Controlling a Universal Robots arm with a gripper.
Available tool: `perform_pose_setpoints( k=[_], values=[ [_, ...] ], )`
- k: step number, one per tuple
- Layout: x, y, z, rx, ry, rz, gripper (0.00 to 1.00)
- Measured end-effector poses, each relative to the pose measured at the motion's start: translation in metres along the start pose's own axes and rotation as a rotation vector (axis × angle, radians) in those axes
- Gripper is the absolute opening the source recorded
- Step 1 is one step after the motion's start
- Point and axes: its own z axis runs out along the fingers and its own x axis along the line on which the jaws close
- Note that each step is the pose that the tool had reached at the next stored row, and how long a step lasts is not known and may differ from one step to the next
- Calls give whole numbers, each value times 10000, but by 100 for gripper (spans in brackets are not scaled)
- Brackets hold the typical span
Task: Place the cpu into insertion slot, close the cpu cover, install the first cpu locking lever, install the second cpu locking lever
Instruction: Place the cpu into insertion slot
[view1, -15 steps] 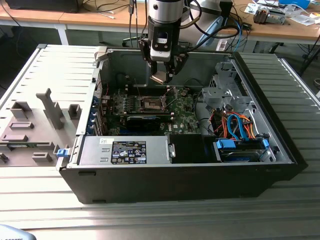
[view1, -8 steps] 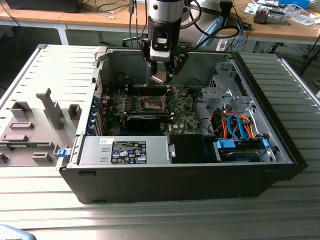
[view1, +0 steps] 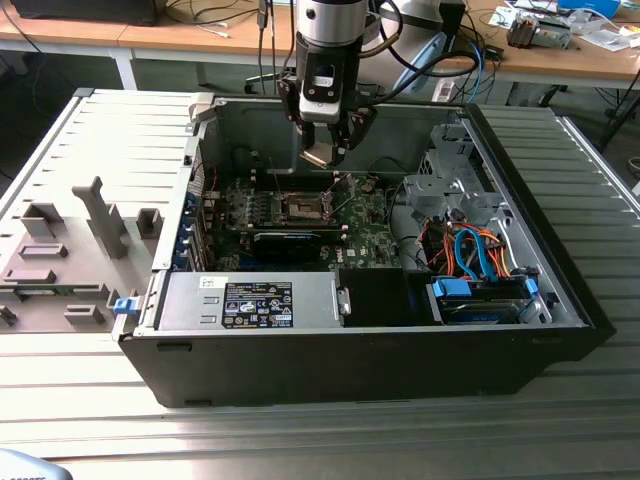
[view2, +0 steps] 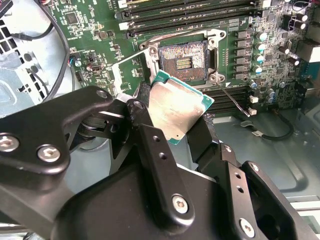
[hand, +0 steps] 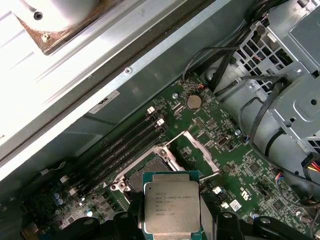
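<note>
The silver-grey square cpu chip (view2: 180, 107) with a green rim is pinched at two opposite edges by the black hand (view2: 172, 120). It is tilted and hangs in the air, apart from the board. In the exterior view it is at 12 o'clock of the square insertion slot (view2: 184, 62), whose dark brownish pin field lies uncovered. The thin silvery cpu cover frame (view2: 130, 59) stands swung open just beside the slot.

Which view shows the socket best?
Second wrist view: the socket sits uncovered, its dark centre in full sight past the cpu. The exterior view shows it small; in the first wrist view the cpu hides part of it.
</note>
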Motion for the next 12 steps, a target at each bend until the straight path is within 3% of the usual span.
perform_pose_setpoints(
  k=[12],
  values=[
    [0, 0, 1, -3, -10, 134, 55]
  ],
)
